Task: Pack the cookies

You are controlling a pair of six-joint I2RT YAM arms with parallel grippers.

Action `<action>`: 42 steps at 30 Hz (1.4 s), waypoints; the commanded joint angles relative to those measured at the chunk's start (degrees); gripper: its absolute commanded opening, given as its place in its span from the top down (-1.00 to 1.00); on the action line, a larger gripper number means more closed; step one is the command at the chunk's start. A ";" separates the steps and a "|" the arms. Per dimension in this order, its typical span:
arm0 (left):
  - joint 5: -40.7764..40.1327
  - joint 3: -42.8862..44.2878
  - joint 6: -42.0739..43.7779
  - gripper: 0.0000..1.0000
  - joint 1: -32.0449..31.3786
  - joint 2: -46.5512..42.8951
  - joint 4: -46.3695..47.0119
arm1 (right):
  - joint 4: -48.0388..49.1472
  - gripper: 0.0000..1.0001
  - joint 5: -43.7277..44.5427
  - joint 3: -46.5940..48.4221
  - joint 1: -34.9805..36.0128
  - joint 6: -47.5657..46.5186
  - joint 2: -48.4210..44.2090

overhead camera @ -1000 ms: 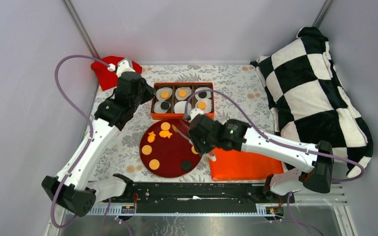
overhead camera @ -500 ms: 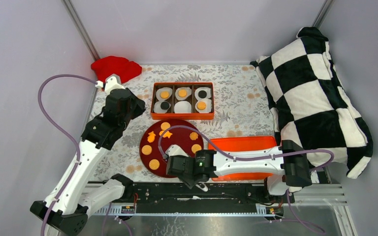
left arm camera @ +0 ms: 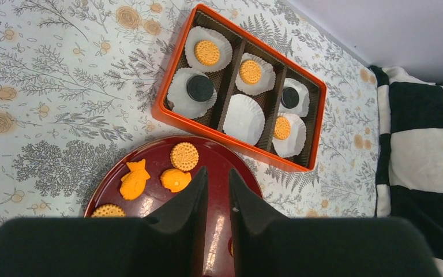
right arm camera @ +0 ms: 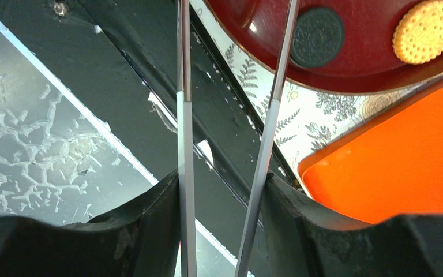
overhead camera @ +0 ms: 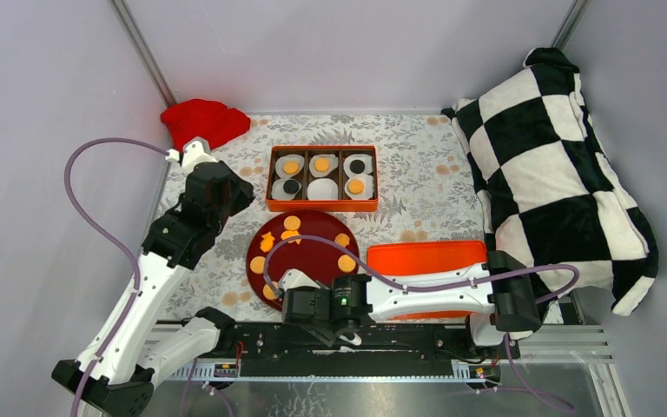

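Floral-print worktop (overhead camera: 417,165), dark red round plate (overhead camera: 313,259), orange rectangular box (overhead camera: 321,207): five of its six white paper cups (left arm camera: 207,51) are filled, the near-middle cup (left arm camera: 243,119) is bare. Likely step: one more pick. To do it well, drop the right tool (right arm camera: 235,23) vertically, straddle one disc, close softly, lift clear of the rim. Its thin prongs are spread and empty. The black disc cookie (right arm camera: 317,36) lies at the plate's near edge, just beside one prong; the tips run out of frame, so contact is unclear. Left tool (left arm camera: 218,176), nearly clenched on nothing, hovers high to the left of the box, with more cookies (left arm camera: 184,156) beyond its tips.
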 commanded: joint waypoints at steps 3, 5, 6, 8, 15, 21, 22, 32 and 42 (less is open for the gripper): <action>-2.52 -0.90 -0.23 0.53 -0.31 1.76 -0.21 | 1.94 -0.10 1.50 4.99 0.10 -3.75 4.78; -2.87 -0.83 -0.05 0.53 -0.32 2.12 0.04 | 2.17 -0.10 1.59 5.77 0.01 -4.15 5.84; -2.99 -0.71 0.05 0.53 -0.32 2.29 0.04 | 2.33 -0.10 1.58 5.83 -0.06 -4.30 6.11; -3.19 -0.68 0.08 0.53 -0.29 2.46 0.01 | 3.20 -0.09 0.83 5.21 -0.69 -4.56 5.82; -3.55 -1.61 0.17 0.52 -0.27 2.42 0.36 | 5.99 0.06 -4.71 3.09 -3.84 -5.16 4.83; -3.51 -1.48 0.42 0.52 -0.32 2.28 0.59 | 5.69 0.49 -3.64 4.10 -4.25 -4.99 4.76; -3.48 -1.41 0.43 0.52 -0.32 2.28 0.67 | 5.60 0.53 -3.09 4.33 -4.36 -4.76 4.60; -3.01 -0.16 0.44 0.53 -0.32 3.24 1.45 | 1.53 0.91 4.31 6.70 -4.79 -3.20 1.08; -4.27 3.23 1.11 0.53 -0.32 5.39 1.59 | -1.66 1.00 13.34 6.88 -11.44 -1.40 -5.06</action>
